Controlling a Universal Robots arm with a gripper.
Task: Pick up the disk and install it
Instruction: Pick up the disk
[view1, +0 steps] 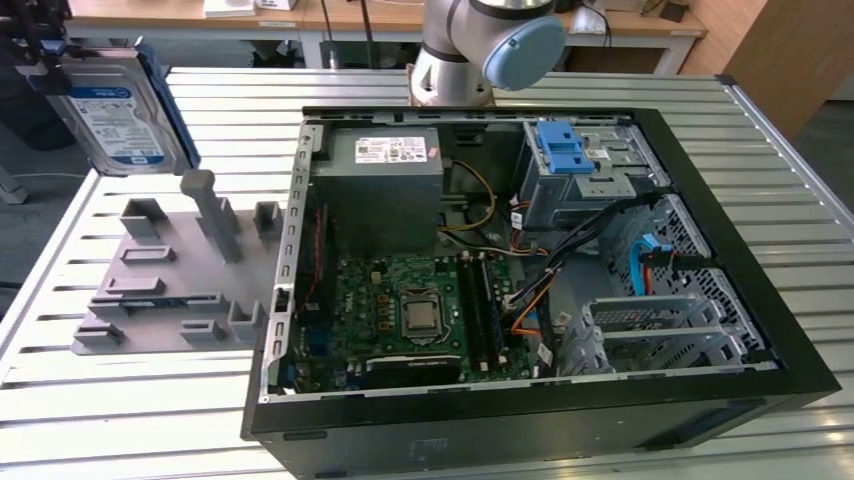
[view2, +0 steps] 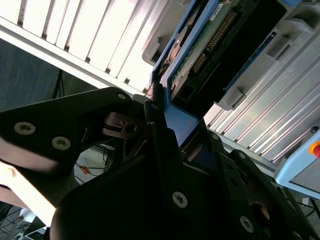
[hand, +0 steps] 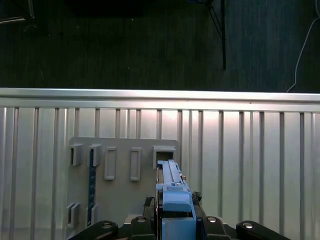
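The disk (view1: 124, 112), a silver hard drive with a white-and-blue label in a blue carrier frame, hangs upright in the air at the exterior view's upper left, above the grey holder plate (view1: 167, 280). My gripper (view1: 44, 60) is shut on its upper end. In the second wrist view the black fingers (view2: 150, 125) clamp the blue frame of the disk (view2: 200, 55), whose green circuit side shows. In the first wrist view the disk's blue edge (hand: 172, 192) sticks out from the gripper (hand: 175, 222) over the holder plate (hand: 125, 200).
An open black computer case (view1: 534, 410) lies on the slatted metal table (view1: 120, 420), to the exterior view's right of the holder plate. Inside are a motherboard (view1: 414, 310), a grey box (view1: 387, 190) and a metal bay with a blue latch (view1: 566, 150). The arm base (view1: 467, 60) stands behind the case.
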